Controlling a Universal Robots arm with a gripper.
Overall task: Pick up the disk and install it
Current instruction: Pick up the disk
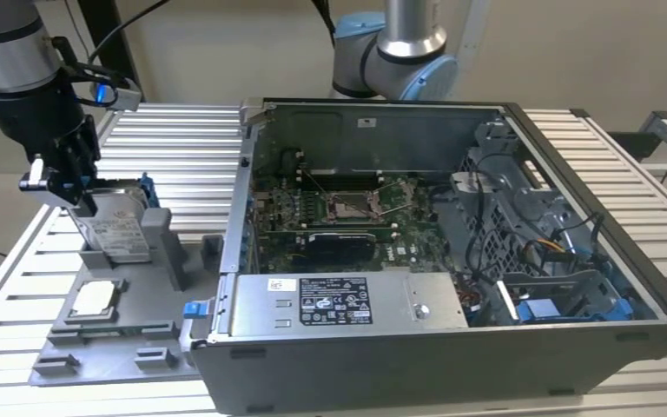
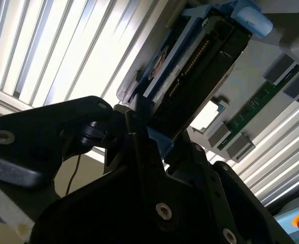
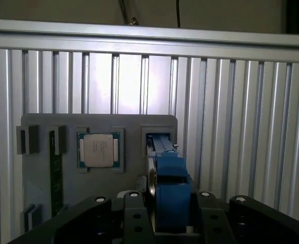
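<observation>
The disk, silver-grey with a white label and blue frame, stands on edge in a slot of the grey holder tray at the exterior view's left. My gripper is at the disk's upper end. In the first wrist view the disk's blue edge sits between the two black fingers, and the gripper is shut on it. In the second wrist view the disk runs away from the gripper, connector side showing.
The open computer case lies at the exterior view's right of the tray, with a grey labelled box along its near side. A small square silver chip and a green memory stick rest in the tray. Ribbed aluminium table all around.
</observation>
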